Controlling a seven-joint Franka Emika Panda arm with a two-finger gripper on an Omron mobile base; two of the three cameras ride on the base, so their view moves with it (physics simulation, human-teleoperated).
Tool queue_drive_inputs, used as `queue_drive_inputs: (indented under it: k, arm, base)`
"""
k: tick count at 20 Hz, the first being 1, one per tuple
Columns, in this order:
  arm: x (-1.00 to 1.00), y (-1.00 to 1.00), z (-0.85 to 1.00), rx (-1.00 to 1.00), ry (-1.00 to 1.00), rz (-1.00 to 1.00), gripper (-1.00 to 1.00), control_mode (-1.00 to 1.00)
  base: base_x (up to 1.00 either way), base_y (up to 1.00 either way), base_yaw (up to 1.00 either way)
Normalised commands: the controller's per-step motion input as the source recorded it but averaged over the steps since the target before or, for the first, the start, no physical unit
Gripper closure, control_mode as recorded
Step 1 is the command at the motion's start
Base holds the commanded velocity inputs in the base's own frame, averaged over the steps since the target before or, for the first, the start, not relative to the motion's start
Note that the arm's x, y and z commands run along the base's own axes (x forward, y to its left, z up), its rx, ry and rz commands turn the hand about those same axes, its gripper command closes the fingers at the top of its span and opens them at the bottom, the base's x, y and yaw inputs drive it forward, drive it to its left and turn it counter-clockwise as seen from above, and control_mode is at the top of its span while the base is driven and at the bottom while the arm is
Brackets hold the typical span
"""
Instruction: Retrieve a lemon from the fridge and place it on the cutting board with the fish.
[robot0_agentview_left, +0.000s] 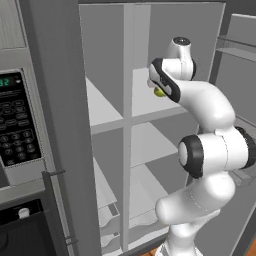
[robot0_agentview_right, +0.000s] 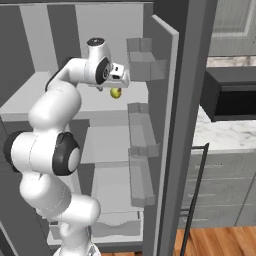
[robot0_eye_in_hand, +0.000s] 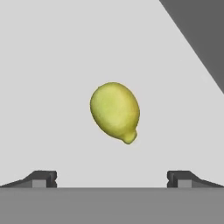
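Small yellow-green oval lemon (robot0_eye_in_hand: 114, 111) w/ a nub at one end lying on pale grey upper shelf (robot0_agentview_left: 145, 97) of open dark-grey fridge (robot0_agentview_right: 172, 100), directly under two-finger gripper (robot0_eye_in_hand: 112, 179), jaws spread wide, nothing held. Prob light, firm, smooth-skinned, apt to roll; best pinched across the fat middle, not near the nub.

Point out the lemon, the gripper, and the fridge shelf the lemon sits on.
lemon (robot0_eye_in_hand: 114, 111): hand view, middle of its yellow-green body.
gripper (robot0_eye_in_hand: 112, 178): hand view, midway between the two dark fingertips, open.
fridge shelf (robot0_agentview_right: 80, 104): right base view, bare pale surface left of the lemon.
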Motion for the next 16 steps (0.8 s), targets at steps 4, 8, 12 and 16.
queue_drive_inputs:
  k: [4, 8, 12, 16]
  arm:
    - [0.22, -0.19, -0.34, 0.00, 0.05, 0.00, -1.00, -1.00]
    - [0.48, -0.01, -0.17, 0.00, 0.02, 0.00, -1.00, -1.00]
    - [0.49, 0.00, -0.01, 0.00, 0.04, 0.00, -1.00, -1.00]
    - [0.34, 0.00, -0.04, 0.00, 0.10, 0.00, -1.00, -1.00]
  base:
    - [0.00, 0.00, 0.00]
    - [0.00, 0.00, 0.00]
    - [0.00, 0.00, 0.00]
    - [0.00, 0.00, 0.00]
